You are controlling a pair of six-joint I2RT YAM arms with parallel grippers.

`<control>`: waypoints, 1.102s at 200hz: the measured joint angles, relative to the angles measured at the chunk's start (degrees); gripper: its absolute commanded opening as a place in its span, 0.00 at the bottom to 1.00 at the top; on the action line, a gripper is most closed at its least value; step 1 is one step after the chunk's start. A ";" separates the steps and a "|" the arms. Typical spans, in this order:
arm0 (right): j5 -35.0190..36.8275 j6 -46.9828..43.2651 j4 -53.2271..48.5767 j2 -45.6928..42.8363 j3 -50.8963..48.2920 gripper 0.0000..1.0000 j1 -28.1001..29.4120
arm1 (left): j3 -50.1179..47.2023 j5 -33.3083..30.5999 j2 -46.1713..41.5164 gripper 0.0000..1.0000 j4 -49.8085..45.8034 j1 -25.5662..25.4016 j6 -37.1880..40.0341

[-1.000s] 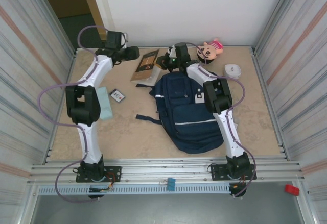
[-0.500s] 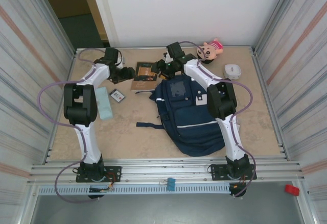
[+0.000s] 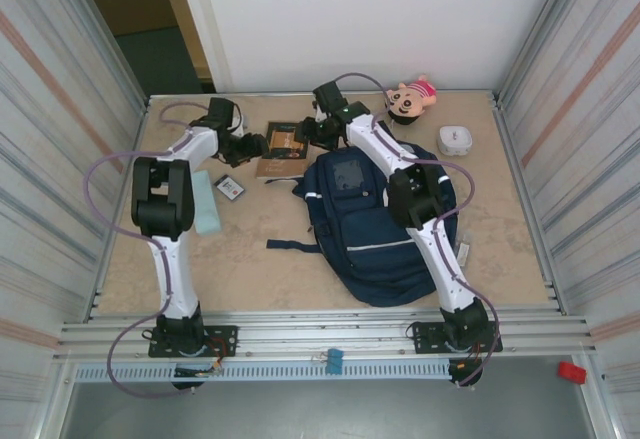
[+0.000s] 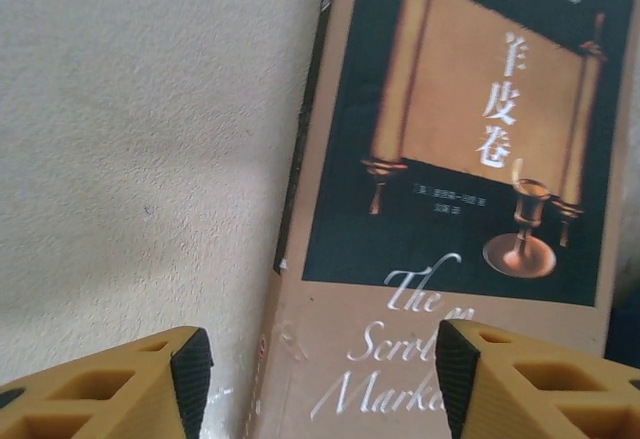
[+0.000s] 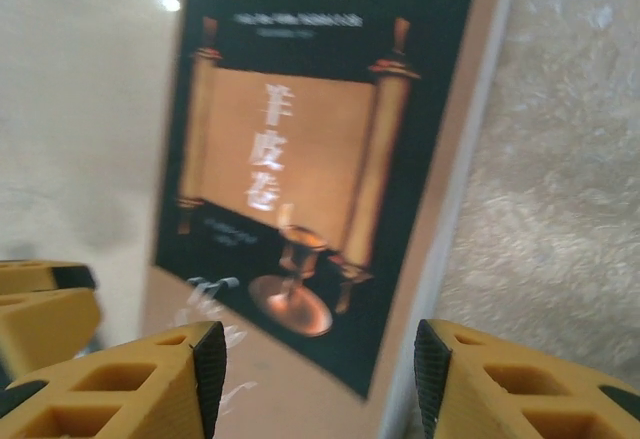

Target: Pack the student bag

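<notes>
Found the left claw (image 4: 322,371) open, jaws astride the spine edge of the book (image 4: 450,159) lying flat on the worktop (image 3: 250,249). Found the right claw (image 5: 320,364) open too, astride the book's opposite edge, gripping nothing. Spotted the student bag (image 3: 375,229) flat just beside the right claw, toward the arm bases.

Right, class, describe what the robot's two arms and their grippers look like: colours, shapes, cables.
The left arm and right arm are slim white links with chunky black joints, on black bases. A lilac cable loops along each. The left gripper and right gripper have yellow-orange fingers with cut-out hollows and black inner pads.
</notes>
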 measured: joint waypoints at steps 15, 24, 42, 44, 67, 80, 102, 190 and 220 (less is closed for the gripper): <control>0.31 -0.76 0.17 2.14 0.55 0.49 0.00 | 0.07 0.50 1.25 0.62 -0.02 0.17 -0.02; 0.68 -1.14 0.20 3.17 1.27 0.45 0.00 | 0.24 0.83 1.95 0.62 -0.02 0.24 -0.02; 1.31 -2.16 0.11 4.63 2.95 0.35 0.00 | 0.87 1.55 3.23 0.62 -0.04 0.24 -0.02; 1.33 -2.16 0.07 4.70 3.02 0.33 0.00 | 0.98 1.70 3.28 0.62 -0.07 0.24 -0.04; 1.27 -2.91 0.04 5.66 3.37 0.22 -0.09 | 1.20 4.46 3.58 0.62 1.09 0.52 -0.26; 1.03 -3.17 0.26 5.81 3.58 0.18 -0.24 | 1.20 6.80 3.89 0.61 2.03 0.52 -0.70; 0.74 -3.10 0.26 5.86 3.67 0.14 -0.50 | 1.14 10.10 4.02 0.61 3.67 0.66 -2.12; -1.79 -3.10 1.99 5.66 2.27 0.12 -1.92 | -6.88 21.81 -1.01 0.61 17.77 2.56 -12.90; -2.69 -2.97 3.76 4.98 0.50 0.12 -2.25 | -6.88 24.04 -2.43 0.62 21.00 2.43 -14.43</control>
